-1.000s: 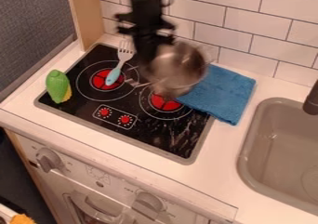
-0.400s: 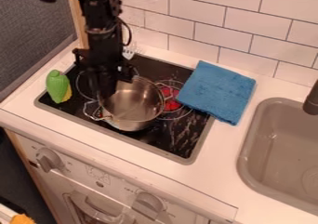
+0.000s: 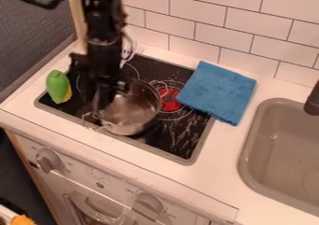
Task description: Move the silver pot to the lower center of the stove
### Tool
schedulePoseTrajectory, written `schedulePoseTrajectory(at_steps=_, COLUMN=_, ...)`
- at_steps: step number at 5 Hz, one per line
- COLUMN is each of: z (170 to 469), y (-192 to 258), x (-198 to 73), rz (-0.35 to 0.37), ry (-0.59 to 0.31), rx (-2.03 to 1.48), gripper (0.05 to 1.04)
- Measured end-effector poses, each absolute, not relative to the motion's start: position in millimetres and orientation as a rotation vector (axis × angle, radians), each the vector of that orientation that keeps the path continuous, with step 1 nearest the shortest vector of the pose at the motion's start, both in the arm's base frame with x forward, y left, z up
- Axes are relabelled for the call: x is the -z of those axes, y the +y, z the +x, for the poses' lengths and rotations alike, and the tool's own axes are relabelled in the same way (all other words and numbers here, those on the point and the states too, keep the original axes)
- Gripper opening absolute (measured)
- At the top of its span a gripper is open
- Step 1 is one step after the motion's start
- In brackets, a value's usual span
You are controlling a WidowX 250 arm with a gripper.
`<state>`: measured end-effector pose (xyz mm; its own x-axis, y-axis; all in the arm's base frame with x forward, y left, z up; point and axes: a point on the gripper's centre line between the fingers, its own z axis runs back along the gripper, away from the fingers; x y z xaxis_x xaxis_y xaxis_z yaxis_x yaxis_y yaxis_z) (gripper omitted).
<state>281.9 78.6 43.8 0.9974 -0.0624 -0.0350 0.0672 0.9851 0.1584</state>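
One silver pot (image 3: 132,119) is at my gripper (image 3: 104,102), with the fingers opening to let go of its rim at the left side as I watch from the camera. The body of the pot lies to the right of the fingers and a little below them in my view, over the front middle part of the black stove (image 3: 189,142). One wire handle points toward the front edge, the other toward the red burner (image 3: 169,99) on the right. I can't tell whether the base touches the stove top. The arm hangs down from the top edge, over the left side of the stove. Left of it I see the green and yellow toy corn (image 3: 58,87) on the stove's left edge. A folded blue cloth (image 3: 218,92) lies on the right, one corner over the stove, between it and the sink (image 3: 248,172).
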Motion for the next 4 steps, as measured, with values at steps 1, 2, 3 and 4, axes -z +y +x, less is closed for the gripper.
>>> schedulePoseTrajectory(at_steps=1, z=278.8, y=77.6, x=-62.4, rz=0.186, ry=-0.039, rx=0.069, gripper=0.891)
schedulePoseTrajectory(at_steps=2, z=277.5, y=74.0, x=-66.0, rz=0.17, ry=-0.051, rx=0.067, gripper=1.009)
schedulePoseTrajectory(at_steps=3, z=281.4, y=66.5, x=-81.7, rz=0.063, ry=-0.107, rx=0.029, gripper=1.004)
schedulePoseTrajectory(at_steps=4, z=282.0, y=67.9, x=-83.3, rz=0.062, ry=-0.113, rx=0.03, gripper=1.0)
